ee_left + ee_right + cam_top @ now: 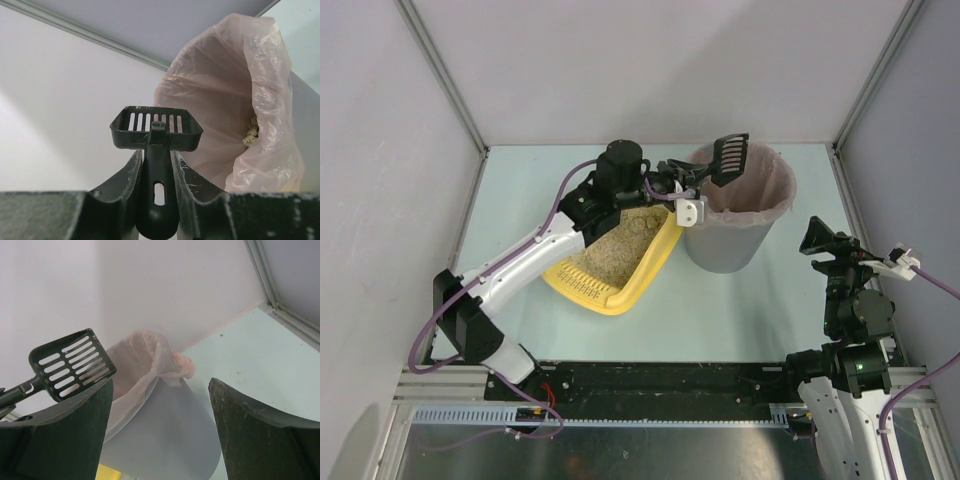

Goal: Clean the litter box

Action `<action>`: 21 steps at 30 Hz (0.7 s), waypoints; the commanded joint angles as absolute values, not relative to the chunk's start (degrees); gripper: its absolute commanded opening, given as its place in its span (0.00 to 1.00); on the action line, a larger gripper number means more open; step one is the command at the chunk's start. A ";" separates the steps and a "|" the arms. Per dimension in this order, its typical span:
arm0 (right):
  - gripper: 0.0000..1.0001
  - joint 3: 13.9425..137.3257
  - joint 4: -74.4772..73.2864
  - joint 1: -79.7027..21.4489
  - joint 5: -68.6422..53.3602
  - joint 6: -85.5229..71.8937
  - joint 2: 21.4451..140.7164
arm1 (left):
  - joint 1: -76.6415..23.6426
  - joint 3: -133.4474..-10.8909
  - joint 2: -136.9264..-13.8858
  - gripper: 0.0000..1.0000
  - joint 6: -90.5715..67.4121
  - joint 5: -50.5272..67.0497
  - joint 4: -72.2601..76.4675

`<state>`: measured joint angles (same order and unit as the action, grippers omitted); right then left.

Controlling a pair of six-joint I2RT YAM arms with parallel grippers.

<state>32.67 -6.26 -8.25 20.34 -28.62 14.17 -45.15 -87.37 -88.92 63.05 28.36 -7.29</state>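
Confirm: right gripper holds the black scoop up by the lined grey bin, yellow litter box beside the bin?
No: the left gripper holds the black scoop, clear in the top external view; the right gripper is open and empty. The rest stands: scoop up by the lined grey bin, yellow litter box beside it.

Top overhead; wrists low, close; all share bin [720,248].
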 commanded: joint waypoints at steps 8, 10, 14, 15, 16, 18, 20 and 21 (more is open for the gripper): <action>0.82 32.96 -6.15 -8.17 21.36 -28.48 13.10 | -45.70 -88.33 -85.70 0.00 52.60 24.53 -1.59; 0.83 32.87 -6.24 -8.09 21.18 -28.39 12.75 | -45.62 -86.32 -83.86 0.00 48.97 22.25 5.39; 0.82 32.87 -6.50 -8.00 21.97 -28.13 11.95 | -45.62 -80.25 -79.11 0.00 40.11 19.09 15.03; 0.83 32.87 -6.85 -8.09 22.15 -28.04 11.95 | -45.62 -80.51 -78.58 0.00 38.43 18.20 15.03; 0.83 32.87 -6.94 -7.91 22.41 -28.12 11.87 | -45.62 -80.42 -77.53 0.00 36.76 17.15 15.03; 0.83 32.96 -7.21 -8.00 22.76 -28.30 12.13 | -45.70 -79.55 -76.03 0.00 32.97 13.29 15.03; 0.83 32.87 -7.29 -8.00 22.94 -28.48 12.56 | -45.70 -77.80 -73.31 0.00 27.55 9.77 15.12; 0.83 32.96 -7.29 -8.00 23.03 -28.65 12.66 | -45.70 -77.00 -72.26 0.00 25.60 5.49 15.03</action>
<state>32.67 -7.51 -8.14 21.08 -28.62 12.53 -45.52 -79.24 -78.37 38.22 16.36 9.61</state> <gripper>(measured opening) 0.829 0.295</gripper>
